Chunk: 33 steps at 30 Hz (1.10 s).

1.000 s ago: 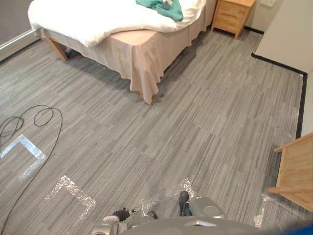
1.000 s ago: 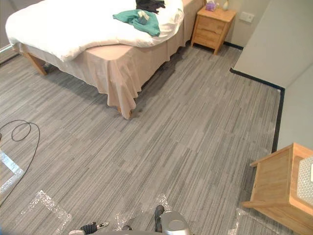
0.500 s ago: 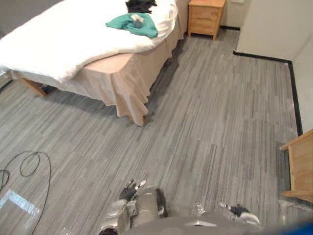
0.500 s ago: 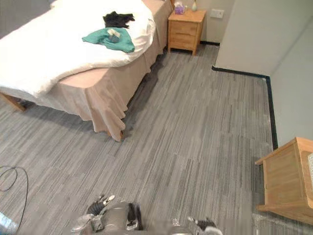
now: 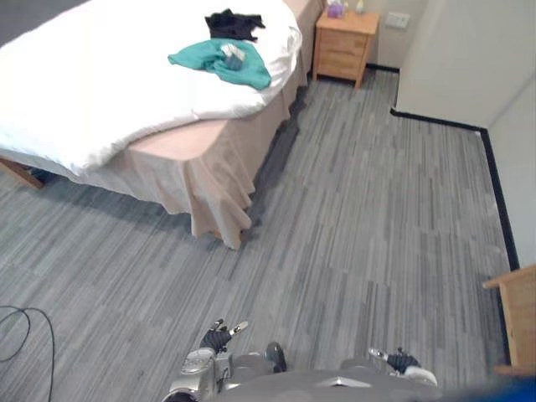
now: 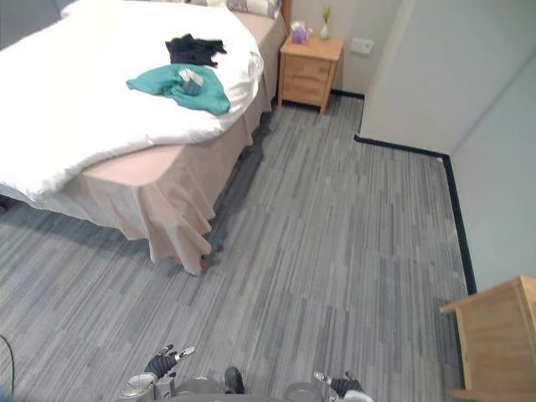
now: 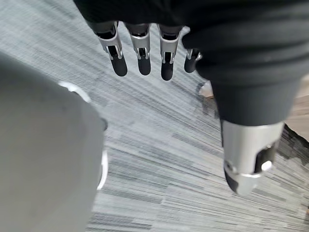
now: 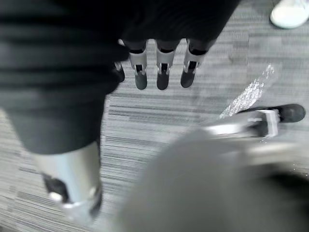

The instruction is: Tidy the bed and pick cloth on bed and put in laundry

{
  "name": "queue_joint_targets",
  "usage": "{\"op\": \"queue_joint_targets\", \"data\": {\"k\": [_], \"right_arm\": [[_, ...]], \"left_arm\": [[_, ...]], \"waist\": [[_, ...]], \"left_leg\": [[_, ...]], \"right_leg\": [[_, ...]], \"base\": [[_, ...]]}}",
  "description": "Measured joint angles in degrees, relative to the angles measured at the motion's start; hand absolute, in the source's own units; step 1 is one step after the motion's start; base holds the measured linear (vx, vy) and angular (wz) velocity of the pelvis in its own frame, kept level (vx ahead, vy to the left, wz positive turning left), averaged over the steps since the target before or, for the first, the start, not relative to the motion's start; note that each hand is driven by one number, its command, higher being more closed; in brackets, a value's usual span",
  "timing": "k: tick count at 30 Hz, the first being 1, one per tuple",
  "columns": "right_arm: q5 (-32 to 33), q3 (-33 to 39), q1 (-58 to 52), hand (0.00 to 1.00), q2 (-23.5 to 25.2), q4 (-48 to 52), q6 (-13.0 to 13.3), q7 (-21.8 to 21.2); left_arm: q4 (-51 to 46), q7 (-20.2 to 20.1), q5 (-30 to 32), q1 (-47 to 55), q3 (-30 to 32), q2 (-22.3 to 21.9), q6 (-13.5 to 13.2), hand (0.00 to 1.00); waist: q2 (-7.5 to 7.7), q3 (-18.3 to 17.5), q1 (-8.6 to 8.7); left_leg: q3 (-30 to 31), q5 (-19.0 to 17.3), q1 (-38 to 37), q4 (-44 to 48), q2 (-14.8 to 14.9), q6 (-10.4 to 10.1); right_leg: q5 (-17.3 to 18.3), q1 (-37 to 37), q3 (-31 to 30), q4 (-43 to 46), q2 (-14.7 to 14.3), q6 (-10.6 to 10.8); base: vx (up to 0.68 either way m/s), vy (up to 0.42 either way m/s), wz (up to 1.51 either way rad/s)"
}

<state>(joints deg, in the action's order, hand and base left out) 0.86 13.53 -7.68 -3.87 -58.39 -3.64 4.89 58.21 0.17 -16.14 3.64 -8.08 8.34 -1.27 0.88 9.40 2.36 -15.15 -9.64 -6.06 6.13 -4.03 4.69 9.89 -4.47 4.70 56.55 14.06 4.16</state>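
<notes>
A bed [image 5: 201, 159] with a white duvet [image 5: 92, 92] and a pink skirt stands at the upper left. A teal cloth [image 5: 219, 61] lies on the duvet near the bed's right edge, with a small grey-white item on top of it. A black cloth [image 5: 233, 24] lies just beyond it. My left hand [image 5: 219, 335] hangs low at the bottom of the eye views, far from the bed, fingers straight and holding nothing [image 7: 140, 50]. My right hand [image 5: 398, 362] hangs at the bottom right, also open and empty [image 8: 161, 67].
A wooden nightstand [image 5: 343, 46] stands past the bed's far corner with small items on top. A wall corner with black skirting [image 5: 435, 121] is at the upper right. A wooden table edge [image 5: 517, 310] juts in at the right. A person's white shoe [image 8: 290, 12] shows.
The camera has moved closer to the bed and turned; bed, cloths and nightstand now sit lower and fuller in view. Both hands remain hanging by my sides.
</notes>
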Motion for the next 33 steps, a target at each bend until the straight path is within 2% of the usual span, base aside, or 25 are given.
{"op": "queue_joint_targets", "data": {"k": [1,4,5,6,7,9,10,11,12,16,17,18,19,20,21,22,23,25,26,27,28,29,30,31,33], "right_arm": [[0.02,0.07,0.0,0.0,0.07,-0.52,0.87,-0.04],[-0.07,0.41,-0.01,0.0,-0.46,-1.19,1.48,-0.1],[-0.05,0.31,-0.25,0.0,-0.73,-1.39,1.6,-0.11],[0.01,0.2,-0.21,0.0,-0.62,-1.51,1.63,-0.08],[0.01,0.08,-0.1,0.0,-0.59,-1.53,1.63,-0.07],[0.0,-0.87,-0.01,0.0,-0.31,-1.25,1.7,-0.06],[0.0,-0.92,-0.11,0.0,0.23,-1.05,1.73,-0.02],[-0.01,-0.81,-0.75,0.0,0.01,-0.85,1.98,-0.03],[-0.06,-0.83,-0.68,0.0,-1.14,-0.47,2.29,0.01],[-0.64,-0.92,0.96,0.0,-1.75,-0.94,2.58,0.49],[-1.33,-0.96,1.06,0.0,-2.0,-1.21,2.05,0.52],[-3.18,-1.3,1.01,0.0,-2.09,-1.12,1.74,0.54],[-3.57,-1.85,1.02,0.0,-2.32,-1.09,1.69,0.51],[-5.3,-3.26,1.22,0.0,-2.93,-1.15,1.61,0.33],[-6.62,-3.42,1.4,0.0,-3.01,-1.29,1.65,0.25],[-7.95,-3.2,1.9,0.0,-3.08,-3.14,1.61,-0.17],[-7.99,-3.17,2.4,0.0,-3.1,-3.32,1.62,-0.27],[-8.41,-2.81,3.21,0.0,-3.28,-3.27,1.62,-0.72],[-9.29,-2.77,3.93,0.0,-3.16,-2.97,1.65,-1.08],[-9.63,-2.76,4.01,0.0,-3.13,-2.84,1.69,-1.39],[-10.95,-2.72,3.72,0.0,-3.24,-2.75,2.17,-2.02],[-11.14,-2.73,3.69,0.0,-3.28,-2.73,2.21,-2.05],[-12.45,-2.72,3.41,0.0,-3.49,-2.58,2.74,-2.36],[-13.77,-2.65,2.53,0.0,-2.25,-2.27,2.87,-2.38],[-14.38,-2.74,2.75,0.0,-0.91,-2.11,2.85,-2.21]], "left_arm": [[0.33,-0.65,-0.12,-0.49,-0.98,0.18,0.99,0.0],[0.41,-1.75,-0.21,-1.29,-1.02,-0.47,2.52,0.0],[0.43,-2.21,-0.19,-1.92,-1.0,-0.85,3.11,0.0],[0.45,-2.68,-0.16,-2.85,-0.9,-1.24,3.52,0.0],[0.43,-2.74,-0.14,-3.04,-0.88,-1.4,3.57,0.0],[0.32,-2.79,0.15,-2.79,0.41,-2.26,3.55,0.0],[0.3,-2.82,0.34,-2.74,1.07,-2.26,3.52,0.0],[0.61,-2.8,1.12,-2.07,2.23,-2.67,3.5,0.0],[0.69,-2.8,1.24,-2.17,2.5,-4.09,3.32,0.0],[0.55,-2.75,1.66,-2.56,3.32,-6.32,3.11,0.0],[0.54,-2.69,1.06,-2.4,5.09,-6.99,2.87,0.0],[0.31,-2.63,-0.01,-2.11,8.77,-7.38,1.6,0.0],[0.23,-2.62,-0.96,-1.95,9.46,-7.51,1.02,0.0],[-0.34,-2.51,-3.41,-1.7,10.86,-7.48,-0.11,0.0],[-1.14,-2.28,-4.47,-1.63,11.07,-7.16,-0.47,0.0],[-2.01,-2.37,-5.79,-1.61,11.08,-6.7,-0.72,0.0],[-2.23,-2.43,-5.82,-1.61,11.1,-6.63,-0.76,0.0],[-3.05,-2.8,-6.62,-1.61,11.19,-6.77,-1.09,0.0],[-3.09,-2.79,-7.81,-1.71,11.18,-6.77,-1.44,0.0],[-2.99,-2.79,-8.13,-1.73,11.12,-6.76,-1.52,0.0],[-2.93,-2.8,-8.91,-2.02,10.78,-6.83,-1.64,0.0],[-2.88,-2.8,-9.11,-2.05,10.77,-6.84,-1.63,0.0],[-2.33,-2.78,-10.31,-2.15,10.47,-7.04,-1.5,0.0],[-2.01,-2.69,-10.36,-2.18,10.49,-6.58,-0.67,0.0],[-2.43,-2.68,-11.68,-2.11,11.02,-5.87,-0.09,0.0]], "waist": [[-0.11,0.08,0.97],[-1.4,0.57,1.71],[-1.92,0.73,1.87],[-1.84,0.84,2.09],[-1.76,0.9,2.06],[-0.68,1.4,1.95],[-0.26,1.61,1.95],[-0.68,1.7,1.93],[-2.8,1.61,1.73],[-3.92,1.65,1.99],[-4.23,1.65,1.54],[-4.27,1.74,1.29],[-4.38,1.75,1.28],[-4.74,2.05,0.91],[-5.11,2.32,0.46],[-4.1,2.48,-0.59],[-4.11,2.44,-0.97],[-4.06,2.26,-2.25],[-3.76,2.19,-2.46],[-3.61,2.16,-2.5],[-3.79,1.95,-2.49],[-3.84,1.92,-2.49],[-4.41,1.58,-2.37],[-3.36,0.6,-1.76],[-0.89,-0.28,-3.47]], "left_leg": [[1.06,-1.12,-2.36,-0.27,0.8,0.33],[3.84,-2.94,-5.06,-0.13,3.87,-0.46],[5.56,-3.6,-5.5,-0.22,5.57,-1.04],[7.4,-4.11,-6.44,-1.26,6.75,-1.92],[7.89,-4.28,-7.06,-1.57,6.97,-2.23],[8.28,-6.37,-10.33,-2.26,7.62,-5.2],[8.24,-6.9,-11.49,-2.32,7.56,-5.77],[7.61,-8.28,-14.22,-2.44,8.54,-7.35],[5.83,-7.29,-15.64,-2.22,10.56,-8.86],[4.73,0.7,-15.15,1.55,13.3,-10.62],[5.27,2.3,-13.53,8.06,14.91,-12.42],[8.59,5.34,-7.02,24.29,16.99,-13.52],[9.91,7.55,-4.05,30.37,17.6,-13.97],[11.24,5.82,3.02,44.37,19.63,-14.13],[10.95,3.28,6.87,50.38,20.52,-14.02],[8.18,-0.91,11.28,50.47,20.41,-12.35],[7.07,-1.7,12.06,48.62,20.19,-12.16],[3.02,-3.61,14.42,38.06,18.36,-10.92],[0.29,-3.43,15.25,28.44,15.8,-10.57],[-1.51,-2.87,15.22,22.58,14.22,-10.26],[-6.24,1.41,14.95,12.45,12.03,-8.54],[-6.69,1.88,14.95,11.81,11.96,-8.37],[-11.83,7.37,15.0,7.27,11.61,-6.32],[-19.16,10.17,13.77,4.04,9.12,0.52],[-18.36,10.61,11.72,-0.21,5.83,1.2]], "right_leg": [[3.63,-3.56,1.91,-2.63,-1.57,0.18],[5.63,-6.6,2.55,-15.35,-7.34,0.0],[4.46,-7.87,2.64,-24.31,-9.97,-0.29],[-0.11,-9.46,2.67,-35.78,-11.38,-0.78],[-2.09,-9.83,2.64,-39.44,-11.58,-0.89],[-9.75,-11.24,2.65,-52.9,-11.33,-0.41],[-10.03,-11.18,2.74,-53.46,-10.91,-0.52],[-16.41,-10.76,4.55,-50.46,-11.32,-2.6],[-16.08,-11.1,5.64,-46.74,-12.98,-6.5],[-9.89,-9.61,7.71,-42.93,-14.46,-8.19],[-8.13,-7.33,7.37,-43.67,-15.89,-8.29],[-6.94,-3.7,7.28,-46.27,-17.27,-9.0],[-6.67,-2.2,7.28,-47.6,-17.91,-9.29],[-6.51,1.56,6.96,-50.3,-19.48,-9.49],[-6.46,4.52,6.83,-51.71,-20.01,-9.51],[-6.2,8.95,6.72,-54.34,-19.73,-9.16],[-6.09,10.01,6.48,-55.03,-19.53,-8.99],[-5.72,12.56,5.47,-57.43,-18.13,-8.44],[-5.63,13.71,5.47,-58.28,-16.4,-8.23],[-5.18,14.12,5.92,-58.3,-15.39,-7.5],[-4.07,15.28,8.69,-58.3,-13.7,-5.73],[-3.99,15.33,8.93,-58.29,-13.64,-5.61],[-2.83,16.29,11.9,-58.15,-13.43,-4.19],[0.36,19.1,18.61,-56.36,-12.15,-1.4],[1.07,19.22,22.13,-53.27,-10.33,-0.51]], "base": [[0.29,0.031,0.46],[-0.01,-0.083,0.57],[-0.2,-0.156,0.79],[-0.2,-0.164,0.76],[-0.14,-0.197,0.66],[0.17,-0.241,0.4],[0.43,-0.274,0.3],[0.46,-0.28,0.15],[0.49,-0.263,0.08],[0.42,-0.246,0.1],[0.24,-0.262,-0.03],[0.19,-0.266,-0.05],[0.03,-0.227,-0.06],[-0.07,-0.119,-0.08],[-0.21,-0.104,-0.21],[-0.22,-0.049,-0.2],[-0.24,-0.031,-0.21],[-0.26,0.025,-0.19],[-0.28,0.076,-0.06],[-0.02,0.118,0.29],[0.11,0.085,0.3],[0.33,0.115,0.58],[0.53,0.238,1.66],[0.65,0.28,1.99],[0.48,0.186,1.31]]}}
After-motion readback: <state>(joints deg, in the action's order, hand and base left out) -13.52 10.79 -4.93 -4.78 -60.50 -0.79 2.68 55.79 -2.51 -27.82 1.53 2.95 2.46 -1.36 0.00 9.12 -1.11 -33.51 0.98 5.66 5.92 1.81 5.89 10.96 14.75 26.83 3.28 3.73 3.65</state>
